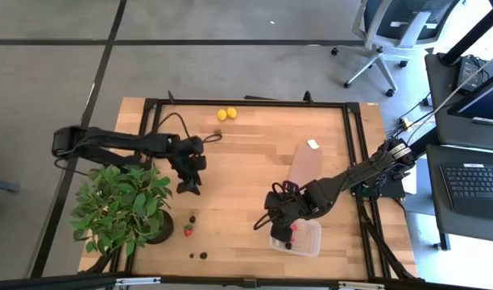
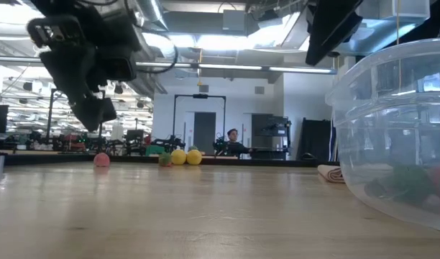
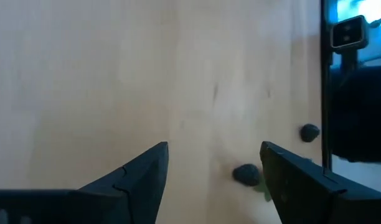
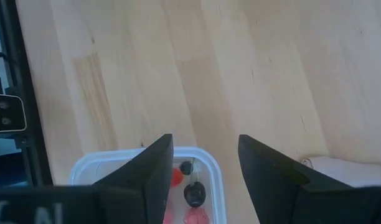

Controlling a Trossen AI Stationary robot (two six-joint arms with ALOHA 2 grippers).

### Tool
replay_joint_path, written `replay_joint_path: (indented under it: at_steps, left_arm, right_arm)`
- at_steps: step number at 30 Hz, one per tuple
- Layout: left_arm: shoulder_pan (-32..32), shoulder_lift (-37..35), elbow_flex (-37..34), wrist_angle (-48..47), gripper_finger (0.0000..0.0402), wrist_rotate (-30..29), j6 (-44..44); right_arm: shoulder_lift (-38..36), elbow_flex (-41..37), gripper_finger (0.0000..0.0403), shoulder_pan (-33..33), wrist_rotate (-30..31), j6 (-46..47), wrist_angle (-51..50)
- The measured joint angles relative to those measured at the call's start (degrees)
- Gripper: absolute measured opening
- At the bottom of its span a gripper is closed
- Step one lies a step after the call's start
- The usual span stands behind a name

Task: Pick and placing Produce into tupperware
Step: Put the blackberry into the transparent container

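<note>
The clear tupperware [image 1: 304,239] sits near the table's near right edge; in the right wrist view the tupperware [image 4: 206,163] holds red and dark fruit pieces [image 4: 192,191]. My right gripper [image 1: 274,219] hovers open over its left end, empty [image 4: 203,144]. My left gripper [image 1: 189,187] is open above bare wood, just beyond a blackberry [image 1: 192,218] and a strawberry [image 1: 188,231]. In the left wrist view, my left gripper [image 3: 214,152] is empty, with a blackberry [image 3: 245,174] ahead of it. Two more blackberries [image 1: 198,255] lie by the near edge. Two lemons [image 1: 226,113] rest near the far edge.
A leafy potted plant [image 1: 122,205] stands at the near left corner, close to the loose berries. A flat pinkish-brown cloth [image 1: 305,165] lies beyond the tupperware, with a small white piece [image 1: 313,144] past it. A black frame [image 1: 350,145] borders the table. The middle of the table is bare wood.
</note>
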Motion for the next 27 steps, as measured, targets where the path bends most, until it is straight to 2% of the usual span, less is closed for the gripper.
replay_joint_path:
  at_steps: [2, 8, 12, 16, 20, 27]
  left_arm:
    - [-2.6, 0.0, 0.0, 1.5, 0.0245, -0.9, -0.1]
    - [-9.4, 0.2, 0.0, 1.8, 0.0245, -10.1, -2.1]
    - [-11.3, 2.4, 0.0, 3.2, 0.0245, -5.8, -5.9]
    - [-13.8, 6.2, 0.0, 5.0, 0.0245, -8.0, -6.4]
    - [-16.0, 10.8, 0.0, 7.4, 0.0245, -7.5, -6.3]
    - [-18.9, 15.5, 0.0, 10.4, 0.0245, -1.4, -6.2]
  right_arm:
    - [0.0, 0.0, 0.0184, 0.0, 0.0, 0.0, 0.5]
    - [0.0, 0.0, 0.0184, 0.0, 0.0, 0.0, 1.9]
    - [0.0, 0.0, 0.0184, 0.0, 0.0, 0.0, 2.9]
    - [0.0, 0.0, 0.0184, 0.0, 0.0, 0.0, 4.5]
    - [0.0, 0.0, 0.0184, 0.0, 0.0, 0.1, 5.0]
    - [0.0, 0.0, 0.0184, 0.0, 0.0, 0.1, 5.1]
